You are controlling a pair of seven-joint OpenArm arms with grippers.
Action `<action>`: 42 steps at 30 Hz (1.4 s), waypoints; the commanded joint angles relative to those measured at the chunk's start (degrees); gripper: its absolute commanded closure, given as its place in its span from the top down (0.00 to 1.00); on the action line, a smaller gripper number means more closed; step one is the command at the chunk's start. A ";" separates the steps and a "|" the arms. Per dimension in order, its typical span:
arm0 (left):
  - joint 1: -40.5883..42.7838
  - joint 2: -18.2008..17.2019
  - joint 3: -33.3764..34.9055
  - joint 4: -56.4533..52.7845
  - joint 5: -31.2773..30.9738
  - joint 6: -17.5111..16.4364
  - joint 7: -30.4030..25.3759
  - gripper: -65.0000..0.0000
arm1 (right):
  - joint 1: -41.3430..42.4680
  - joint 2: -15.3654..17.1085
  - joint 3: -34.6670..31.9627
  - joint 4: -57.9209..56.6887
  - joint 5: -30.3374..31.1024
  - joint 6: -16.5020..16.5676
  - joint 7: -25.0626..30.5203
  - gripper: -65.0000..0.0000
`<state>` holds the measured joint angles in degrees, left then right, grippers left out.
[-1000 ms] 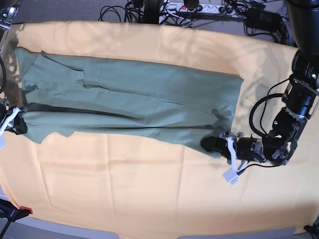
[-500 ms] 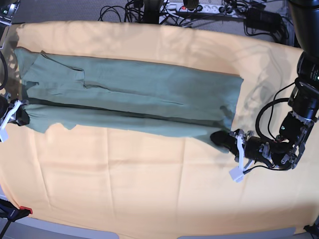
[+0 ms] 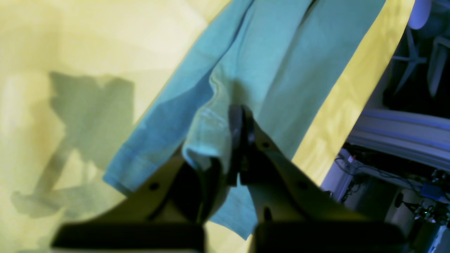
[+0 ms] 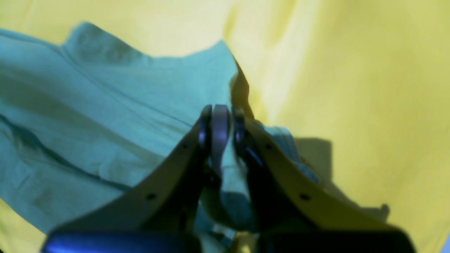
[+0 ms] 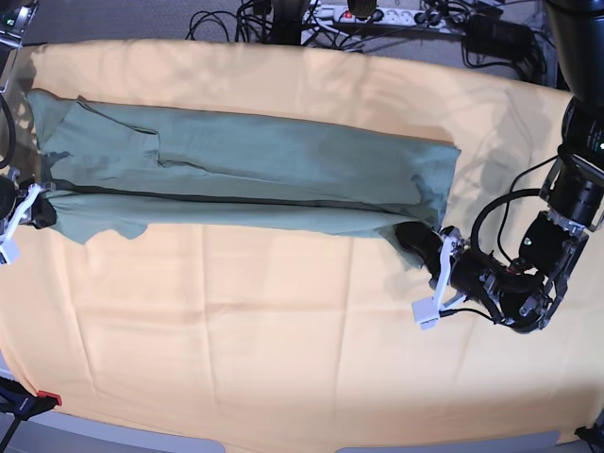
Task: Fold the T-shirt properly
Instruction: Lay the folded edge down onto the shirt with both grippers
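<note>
**T-shirt held at both ends, long fold raised above the cloth**

We are seeing the T-shirt (image 5: 255,179) lying as a long green band across the upper half of the base view, reaching from the far left edge to right of centre. It is resting on the pale orange-yellow cloth (image 5: 283,330) that is covering the counter. A lengthwise crease is running through the shirt, with the nearer strip held taut above the cloth.

The left tool (image 5: 415,238) is sitting at the lower right corner of the shirt in the base view. In the left wrist view, the left tool (image 3: 239,126) is clenched on a bunched fold of the shirt's hem (image 3: 207,140), its jaws pressed together with fabric between them. The rest of the shirt (image 3: 281,52) is stretching away toward the top of that frame, yellow cloth (image 3: 70,42) showing on both sides.

The right tool (image 5: 38,215) is sitting at the left edge of the base view, at the shirt's other end. In the right wrist view, the right tool (image 4: 220,123) is clenched on a pinch of green fabric, which is hanging bunched between the fingers (image 4: 175,165). The shirt (image 4: 88,123) is spreading to the left of that frame, wrinkled, with cloth (image 4: 351,88) to the right.

Cables and a power strip (image 5: 377,14) are lying along the top of the base view.
</note>
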<state>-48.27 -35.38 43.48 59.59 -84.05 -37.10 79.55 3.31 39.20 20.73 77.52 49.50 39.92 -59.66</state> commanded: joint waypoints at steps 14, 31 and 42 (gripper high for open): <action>-1.57 -0.96 -0.55 0.52 -0.95 2.29 0.45 0.00 | 1.11 1.75 0.59 0.87 -0.39 0.08 1.95 0.00; 4.90 -1.68 -0.55 0.52 -0.95 4.11 0.45 0.55 | 1.92 1.77 0.59 0.87 0.31 0.08 4.61 0.63; 4.94 -2.89 -0.55 0.50 -0.95 1.92 -0.26 0.55 | 3.34 -1.40 0.59 0.46 0.50 0.08 10.73 0.63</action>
<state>-41.89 -37.50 43.46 59.59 -85.27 -34.98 79.11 5.58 36.56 20.75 77.41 48.75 39.90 -50.22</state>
